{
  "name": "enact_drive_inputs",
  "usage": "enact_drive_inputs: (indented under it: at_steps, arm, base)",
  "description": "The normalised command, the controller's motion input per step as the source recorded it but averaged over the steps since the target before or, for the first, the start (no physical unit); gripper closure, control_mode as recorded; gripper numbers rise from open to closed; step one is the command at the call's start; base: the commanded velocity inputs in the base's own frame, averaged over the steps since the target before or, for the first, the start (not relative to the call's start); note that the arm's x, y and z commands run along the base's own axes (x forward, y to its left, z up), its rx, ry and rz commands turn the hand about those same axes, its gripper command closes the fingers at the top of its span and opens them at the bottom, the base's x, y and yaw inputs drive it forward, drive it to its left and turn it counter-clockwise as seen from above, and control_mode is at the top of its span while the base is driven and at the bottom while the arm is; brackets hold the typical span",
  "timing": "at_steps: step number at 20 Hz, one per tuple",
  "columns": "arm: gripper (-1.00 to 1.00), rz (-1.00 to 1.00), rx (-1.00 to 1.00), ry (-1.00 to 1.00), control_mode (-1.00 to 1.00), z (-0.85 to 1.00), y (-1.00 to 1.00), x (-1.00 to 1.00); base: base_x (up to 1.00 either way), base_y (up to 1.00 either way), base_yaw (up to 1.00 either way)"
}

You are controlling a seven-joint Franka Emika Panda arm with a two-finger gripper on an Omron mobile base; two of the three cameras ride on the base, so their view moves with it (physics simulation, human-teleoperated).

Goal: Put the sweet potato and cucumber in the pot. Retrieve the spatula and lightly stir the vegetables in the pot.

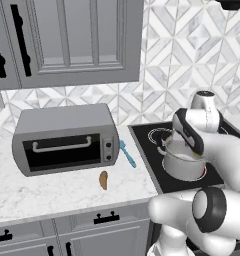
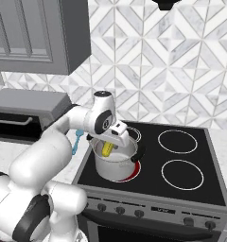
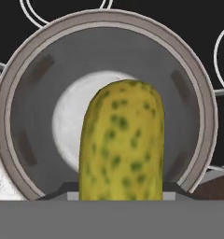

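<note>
The gripper (image 2: 107, 149) holds the cucumber (image 3: 121, 142) clamped between its fingers, inside the pot's (image 2: 116, 168) rim, at the stove's (image 2: 191, 194) front-left corner.

My arm (image 2: 63, 127) is glossy white, built of rounded segments (smooth, no visible cables), with dark grey joint bands and round black-ringed caps.

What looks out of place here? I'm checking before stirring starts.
The sweet potato lies loose on the counter, not in the pot. The gripper holds the cucumber over the pot.
</note>
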Motion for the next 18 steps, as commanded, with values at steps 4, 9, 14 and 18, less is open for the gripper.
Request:
enact_drive_inputs:
  at_steps: [4, 9, 14, 18]
  arm:
    - [1.0, 0.0, 0.0, 0.0, -1.0, -0.16, -0.07, 0.2]
    - [1.0, 0.0, 0.0, 0.0, -1.0, -0.17, 0.0, 0.0]
    - [1.0, 0.0, 0.0, 0.0, -1.0, -0.28, 0.0, 0.01]
    - [1.0, 0.0, 0.0, 0.0, -1.0, -0.27, 0.0, 0.0]
  base:
    - [0.0, 0.0, 0.0]
    - [0.0, 0.0, 0.0]
    - [0.0, 0.0, 0.0]
    - [0.0, 0.0, 0.0]
